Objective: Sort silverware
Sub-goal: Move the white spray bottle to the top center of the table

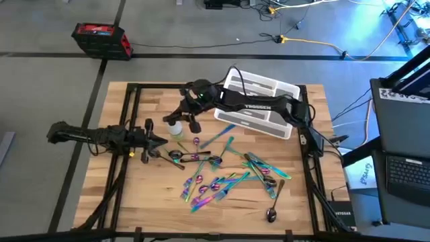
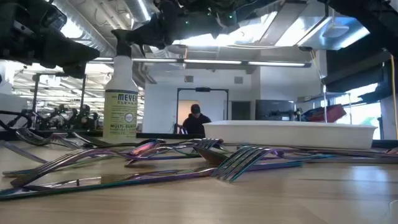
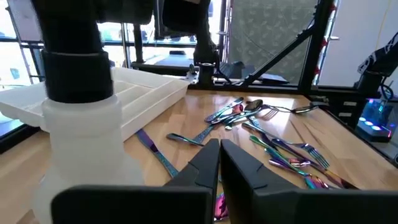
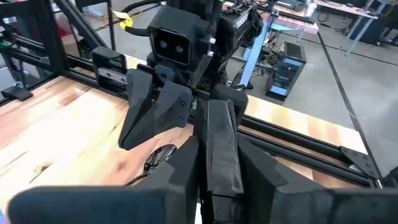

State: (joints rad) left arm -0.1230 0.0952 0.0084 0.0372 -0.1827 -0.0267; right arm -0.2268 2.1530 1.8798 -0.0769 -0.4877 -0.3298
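The silverware (image 1: 225, 176) is scattered flat across the counter (image 1: 134, 195), beside the tray (image 1: 262, 101). It is judged light, stiff and slippery, best pinched mid-handle. The left gripper (image 3: 219, 163) is closed and empty; the right gripper (image 4: 211, 155) appears closed on the spray bottle (image 1: 175, 126).

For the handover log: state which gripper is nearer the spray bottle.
Right. The right gripper is closed on the spray bottle; the left gripper sits beside it, a little farther off.
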